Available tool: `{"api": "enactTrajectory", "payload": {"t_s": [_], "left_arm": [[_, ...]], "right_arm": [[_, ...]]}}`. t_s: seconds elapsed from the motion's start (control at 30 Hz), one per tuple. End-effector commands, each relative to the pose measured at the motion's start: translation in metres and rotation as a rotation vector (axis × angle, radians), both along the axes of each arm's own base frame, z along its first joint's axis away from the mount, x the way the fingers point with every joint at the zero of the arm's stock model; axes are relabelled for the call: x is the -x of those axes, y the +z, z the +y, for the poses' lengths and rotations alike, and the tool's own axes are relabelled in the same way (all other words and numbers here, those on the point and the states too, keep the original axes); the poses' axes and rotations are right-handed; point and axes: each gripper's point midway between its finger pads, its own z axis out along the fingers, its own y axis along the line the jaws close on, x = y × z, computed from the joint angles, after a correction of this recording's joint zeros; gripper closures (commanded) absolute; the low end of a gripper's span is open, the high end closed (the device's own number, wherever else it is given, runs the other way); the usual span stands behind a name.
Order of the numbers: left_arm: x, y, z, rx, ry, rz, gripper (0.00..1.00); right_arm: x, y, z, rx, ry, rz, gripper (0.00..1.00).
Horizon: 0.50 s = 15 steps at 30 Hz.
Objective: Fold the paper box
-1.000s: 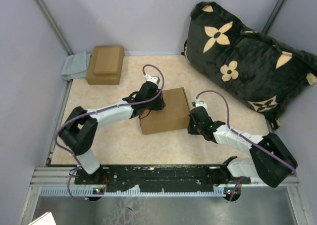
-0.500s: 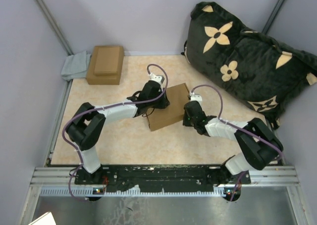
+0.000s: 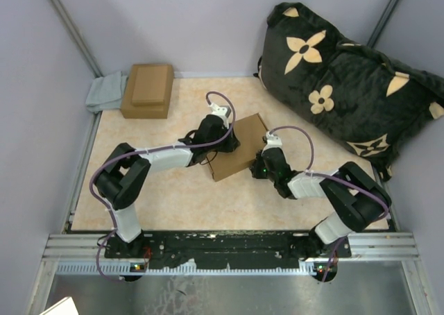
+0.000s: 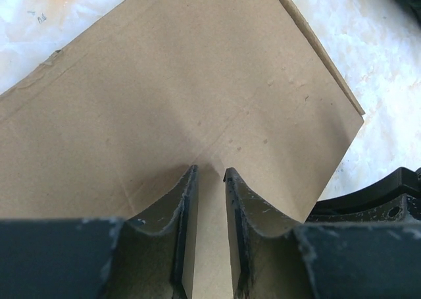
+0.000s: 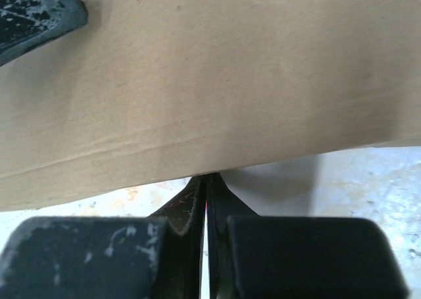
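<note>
On table (image 3: pixel 159 197): flat cardbd paper box (image 3: pixel 239 152).

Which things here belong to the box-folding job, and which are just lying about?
Job: paper box, left gripper, right gripper.
Lying about: stacked small cardboard boxes, grey cloth, black flowered cushion.

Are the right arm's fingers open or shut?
Shut. In the right wrist view the right fingers meet with no gap, tips at the paper box edge.
</note>
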Motion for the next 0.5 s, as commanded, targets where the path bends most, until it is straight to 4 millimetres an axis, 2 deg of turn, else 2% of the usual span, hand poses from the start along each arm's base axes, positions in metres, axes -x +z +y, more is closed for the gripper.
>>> {"api": "enactTrajectory", "payload": {"t_s": [0.0,0.2,0.33,0.47], "left_arm": [[0.072,-0.058,0.009,-0.130,-0.140,0.225,0.70],[0.064,-0.029,0.027,-0.183,-0.075,0.163,0.58],[0.058,0.001,0.047,-0.218,-0.001,0.103,0.50],[0.064,0.038,0.070,-0.222,0.046,0.042,0.46]], "right_arm": [[-0.020,0.075,0.043,-0.233,0.074,-0.195,1.00],[0.006,0.079,0.024,-0.182,0.090,-0.158,1.00],[0.026,0.092,0.016,-0.137,0.153,-0.140,1.00],[0.051,0.105,0.005,-0.120,0.201,-0.126,1.00]]}}
